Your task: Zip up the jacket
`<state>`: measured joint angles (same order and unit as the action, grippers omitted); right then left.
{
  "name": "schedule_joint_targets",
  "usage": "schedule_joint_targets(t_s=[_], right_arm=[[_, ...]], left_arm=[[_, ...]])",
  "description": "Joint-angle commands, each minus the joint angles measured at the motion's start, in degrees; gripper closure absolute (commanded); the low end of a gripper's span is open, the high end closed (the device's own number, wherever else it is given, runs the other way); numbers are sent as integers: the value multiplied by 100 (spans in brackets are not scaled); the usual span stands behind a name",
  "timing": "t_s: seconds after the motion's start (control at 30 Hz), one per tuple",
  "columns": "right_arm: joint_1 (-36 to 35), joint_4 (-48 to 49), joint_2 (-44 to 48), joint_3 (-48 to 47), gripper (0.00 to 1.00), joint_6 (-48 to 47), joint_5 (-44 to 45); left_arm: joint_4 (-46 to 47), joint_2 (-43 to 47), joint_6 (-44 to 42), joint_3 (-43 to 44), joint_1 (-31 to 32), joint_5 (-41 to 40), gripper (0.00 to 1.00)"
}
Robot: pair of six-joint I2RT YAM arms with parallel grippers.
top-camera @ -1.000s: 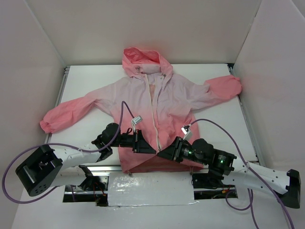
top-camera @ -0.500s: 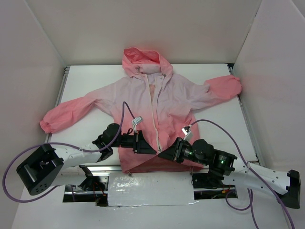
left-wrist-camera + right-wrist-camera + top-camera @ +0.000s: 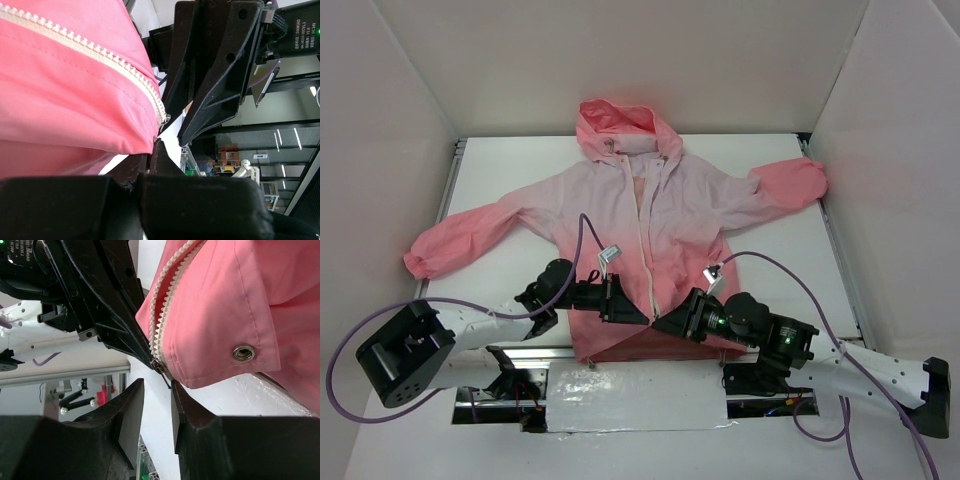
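Observation:
The pink jacket (image 3: 650, 215) lies flat on the white table, hood at the far side, its white zipper (image 3: 646, 230) open down the front. Both grippers meet at the middle of the near hem. My left gripper (image 3: 636, 312) is shut, with the hem corner (image 3: 142, 142) of one front panel pinched at its tips (image 3: 152, 146), just below the zipper teeth (image 3: 100, 57). My right gripper (image 3: 157, 386) stands open with a narrow gap. The dark zipper slider (image 3: 159, 366) on the other panel hangs just above that gap, its pull touching one fingertip (image 3: 176, 389).
The sleeves spread to the left (image 3: 450, 245) and right (image 3: 790, 180). White walls close in the table on three sides. A silver taped strip (image 3: 635, 395) runs along the near edge between the arm bases. Purple cables loop over both arms. A metal eyelet (image 3: 243, 353) sits in the hem.
The left arm has shifted very slightly; both grippers stay at the middle of the hem and the jacket lies as before.

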<state>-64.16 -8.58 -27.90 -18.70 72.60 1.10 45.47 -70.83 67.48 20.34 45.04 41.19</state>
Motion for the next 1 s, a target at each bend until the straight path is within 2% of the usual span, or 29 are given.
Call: schedule_joint_targets(t_s=[0.0, 0.4, 0.47, 0.6, 0.77, 0.97], right_arm=[[-26, 67, 74, -125, 65, 44, 189], [-35, 137, 30, -134, 72, 70, 136], [-35, 76, 13, -160, 67, 62, 101], [-26, 40, 13, -196, 66, 53, 83], [-35, 6, -5, -292, 60, 53, 65], [-35, 49, 13, -275, 60, 35, 74]], left_arm=[[348, -45, -148, 32, 58, 161, 100], [313, -45, -165, 32, 67, 144, 100], [322, -45, -165, 23, 67, 144, 100], [383, -80, -156, 14, 67, 152, 100], [401, -98, -139, 5, 67, 144, 100], [445, -89, -121, -4, 75, 144, 100]])
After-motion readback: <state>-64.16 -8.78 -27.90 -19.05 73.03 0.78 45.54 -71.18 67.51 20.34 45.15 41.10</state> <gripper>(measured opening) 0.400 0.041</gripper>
